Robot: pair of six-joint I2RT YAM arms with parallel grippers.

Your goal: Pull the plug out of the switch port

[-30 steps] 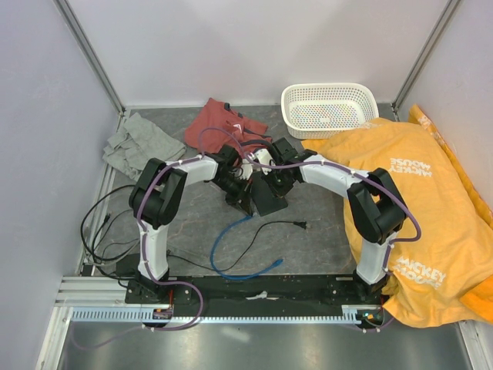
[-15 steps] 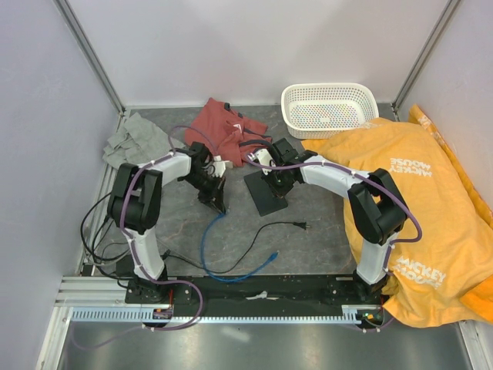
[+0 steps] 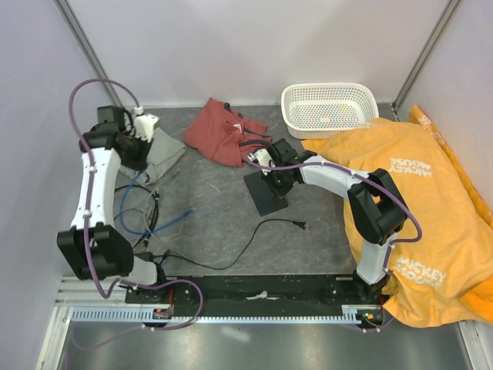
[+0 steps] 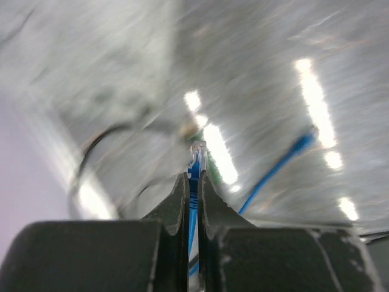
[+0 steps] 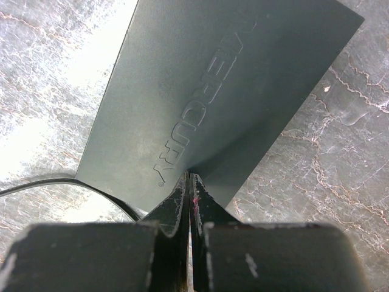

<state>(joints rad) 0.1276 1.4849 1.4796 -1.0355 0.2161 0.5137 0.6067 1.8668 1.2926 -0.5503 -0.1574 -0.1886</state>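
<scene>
Plug (image 4: 196, 152) first: its clear head pokes out just past the tips of your left claw (image 4: 192, 179), which is pinched tight on the blue cable (image 4: 192, 210) right behind it. That arm is out at the far left of the desk (image 3: 208, 193), by the grey cloth (image 3: 166, 150) and well apart from the switch (image 3: 266, 199). I judge the plug free of its port and the job nearly done.

The switch lies flat near the middle of the desk. Your right claw (image 5: 191, 181) is fully closed and holds nothing, its tips bearing on the box's near edge.

What's left is a tidy release. Bring the left claw low before you part the fingers, so the plug doesn't whip. Pick bare desk rather than the cloth. Lift the right claw straight up afterwards, so the switch isn't dragged.
</scene>
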